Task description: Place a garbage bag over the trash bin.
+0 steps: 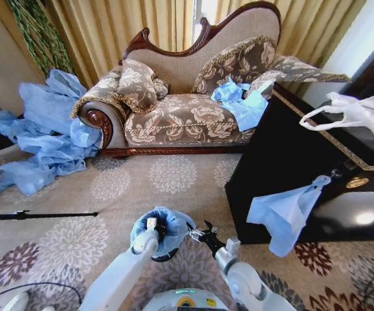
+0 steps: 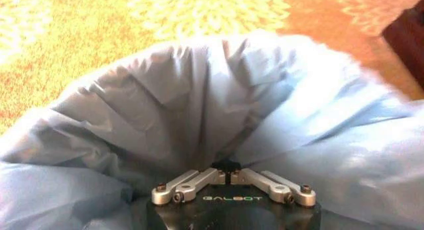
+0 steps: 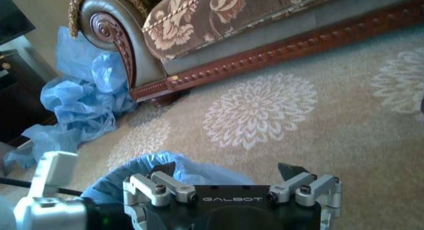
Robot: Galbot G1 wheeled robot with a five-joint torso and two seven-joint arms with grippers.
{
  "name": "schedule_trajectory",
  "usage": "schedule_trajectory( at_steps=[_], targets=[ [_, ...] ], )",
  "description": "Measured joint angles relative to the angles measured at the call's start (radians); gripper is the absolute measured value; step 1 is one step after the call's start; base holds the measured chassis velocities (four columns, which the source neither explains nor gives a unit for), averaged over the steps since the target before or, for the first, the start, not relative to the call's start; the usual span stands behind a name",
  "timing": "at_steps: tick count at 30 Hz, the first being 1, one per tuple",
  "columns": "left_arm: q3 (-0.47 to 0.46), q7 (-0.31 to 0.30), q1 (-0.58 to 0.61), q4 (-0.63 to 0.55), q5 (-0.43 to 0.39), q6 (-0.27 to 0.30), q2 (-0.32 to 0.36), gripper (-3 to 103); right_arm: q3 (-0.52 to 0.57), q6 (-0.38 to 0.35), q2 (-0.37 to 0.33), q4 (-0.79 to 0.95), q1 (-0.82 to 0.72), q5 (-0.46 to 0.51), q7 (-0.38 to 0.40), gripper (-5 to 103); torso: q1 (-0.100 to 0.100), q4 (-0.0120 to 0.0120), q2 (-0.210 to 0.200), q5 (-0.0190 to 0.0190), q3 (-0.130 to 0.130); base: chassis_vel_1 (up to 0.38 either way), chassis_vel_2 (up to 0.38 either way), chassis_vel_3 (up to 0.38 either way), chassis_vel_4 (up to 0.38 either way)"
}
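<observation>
Left tool [image 1: 152, 225] shut inside the garbage bag [image 1: 167, 228], near centre on the carpet [image 1: 174, 175]; bag already draped over the trash bin [image 1: 164, 256], rim mostly covered. Right tool [image 1: 200, 233] just right, fingers apart. Left: tuck edges down

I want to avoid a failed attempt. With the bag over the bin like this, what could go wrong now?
1. The left gripper is shut inside the garbage bag; the thin film might tear or pull off the trash bin if it moves.
2. The right gripper, open beside the bag, could snag loose folds.
</observation>
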Motion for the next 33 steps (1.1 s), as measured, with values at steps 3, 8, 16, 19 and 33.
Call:
schedule_trajectory(
  at_steps=[3,8,16,19,33],
  targets=[
    [-0.015,-0.006,0.035,-0.078,-0.007,0.003,0.020,0,0.002,0.000,-0.002,0.015,-0.006,0.000,0.008,100,0.000,-0.0004,0.000,-0.0001,0.000,0.000,0.000,0.000,0.000],
    [-0.070,0.051,0.129,-0.244,0.025,-0.056,0.066,3,0.015,0.000,-0.003,0.044,-0.024,0.001,0.017,100,0.000,-0.0001,0.000,0.0000,0.000,0.000,0.000,0.000,0.000],
    [-0.135,0.119,0.242,-0.396,0.269,-0.345,0.115,30,0.100,0.001,0.021,0.093,-0.074,-0.098,0.002,100,0.000,0.0003,0.000,-0.0001,0.000,0.000,0.000,0.000,0.000],
    [-0.142,0.112,0.248,-0.416,0.314,-0.369,0.131,36,0.142,0.007,0.035,0.108,-0.106,-0.138,-0.005,100,0.000,0.0005,0.000,0.0003,0.000,0.000,0.000,0.000,0.000],
    [-0.576,0.227,0.748,-0.628,0.527,-0.440,-0.010,94,0.484,0.132,0.235,0.223,-0.398,-0.398,-0.129,100,0.000,0.0001,0.000,-0.0002,0.000,0.000,0.000,0.000,0.000]
  ],
)
